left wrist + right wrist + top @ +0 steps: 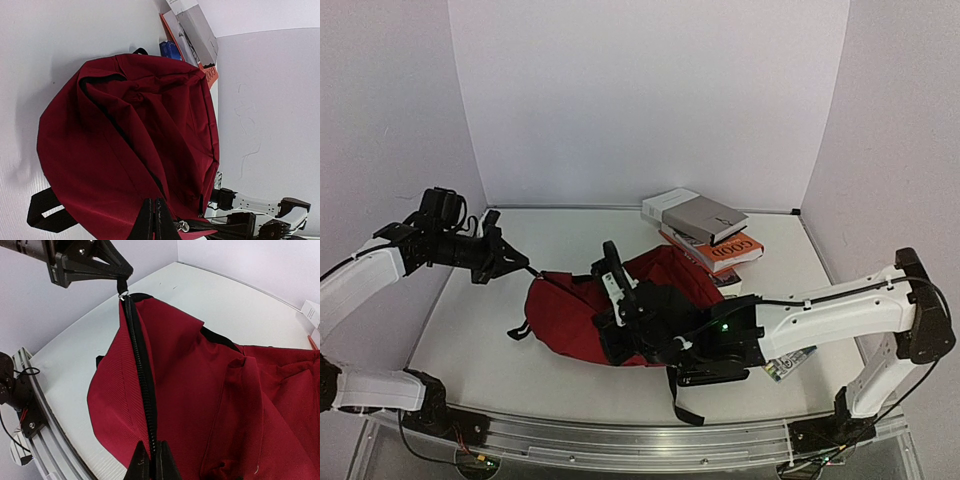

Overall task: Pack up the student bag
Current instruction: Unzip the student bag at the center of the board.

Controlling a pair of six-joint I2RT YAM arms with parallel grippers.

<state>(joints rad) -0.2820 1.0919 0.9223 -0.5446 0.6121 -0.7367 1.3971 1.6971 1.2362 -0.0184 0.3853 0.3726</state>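
Note:
The student bag (570, 312) lies in the middle of the table, dark red with black straps. My left gripper (524, 267) is at the bag's left end, shut on the zipper pull (122, 293); its closed fingers (150, 220) are just clear of the red fabric (125, 140). A black zipper (142, 375) stretches taut from that pull to my right gripper (152, 460), which is shut on the zipper edge of the bag (215, 390). In the top view the right gripper (617, 335) sits over the bag's near side. The bag's inside is hidden.
A stack of books (705, 228), grey on top of orange, stands just behind the bag at the back right; it also shows in the left wrist view (195, 30). A small green-and-white item (790, 362) lies under the right arm. White walls close in the table.

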